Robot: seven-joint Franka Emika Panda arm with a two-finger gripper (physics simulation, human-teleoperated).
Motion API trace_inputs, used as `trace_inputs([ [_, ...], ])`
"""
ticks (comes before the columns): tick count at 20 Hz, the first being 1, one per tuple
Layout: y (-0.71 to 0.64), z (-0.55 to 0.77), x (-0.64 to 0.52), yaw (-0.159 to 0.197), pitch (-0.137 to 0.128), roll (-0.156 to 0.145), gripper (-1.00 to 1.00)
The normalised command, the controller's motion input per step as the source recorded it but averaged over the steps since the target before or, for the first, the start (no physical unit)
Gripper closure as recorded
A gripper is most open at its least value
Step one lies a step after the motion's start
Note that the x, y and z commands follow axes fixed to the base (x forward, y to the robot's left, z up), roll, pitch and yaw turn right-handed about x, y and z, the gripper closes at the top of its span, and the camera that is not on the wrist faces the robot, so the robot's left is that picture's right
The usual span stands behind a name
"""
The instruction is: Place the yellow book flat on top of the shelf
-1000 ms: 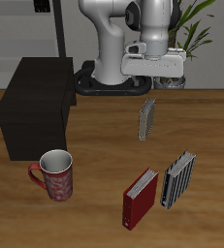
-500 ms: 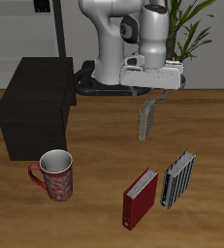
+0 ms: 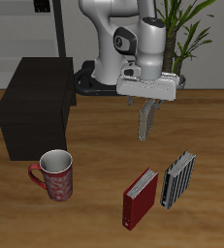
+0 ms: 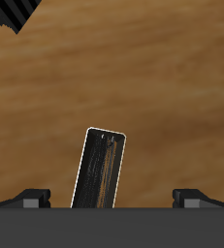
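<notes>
Above the middle of the desk (image 3: 94, 199), my gripper (image 3: 147, 100) hangs with its 2 fingers (image 4: 31, 197) spread wide, gripping nothing. The yellow book (image 3: 145, 120) stands upright just beneath it, between the fingers and untouched, well apart from the dark shelf (image 3: 36, 102) beside the mug (image 3: 54, 174).

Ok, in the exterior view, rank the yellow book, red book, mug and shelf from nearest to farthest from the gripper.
From the gripper:
1. yellow book, standing directly below it.
2. red book, toward the table's front edge.
3. shelf and mug, both across the table; the shelf is nearer.
</notes>
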Motion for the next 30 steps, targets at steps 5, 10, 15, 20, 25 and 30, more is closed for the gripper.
trace_inputs([
  [5, 0.01, -0.3, 0.04, 0.008, 0.04, 0.022, -1.0],
  [10, -0.02, -0.2, 0.06, -0.029, 0.033, 0.025, -1.0],
  [15, 0.0, -0.24, 0.06, 0.02, 0.034, 0.019, 1.0],
  [20, -0.04, -0.07, 0.02, 0.0, 0.018, 0.006, 1.0],
  [25, -0.05, 0.05, 0.02, -0.015, 0.023, -0.003, 1.0],
  [30, 0.0, 0.25, -0.04, 0.022, -0.039, 0.008, 1.0],
])
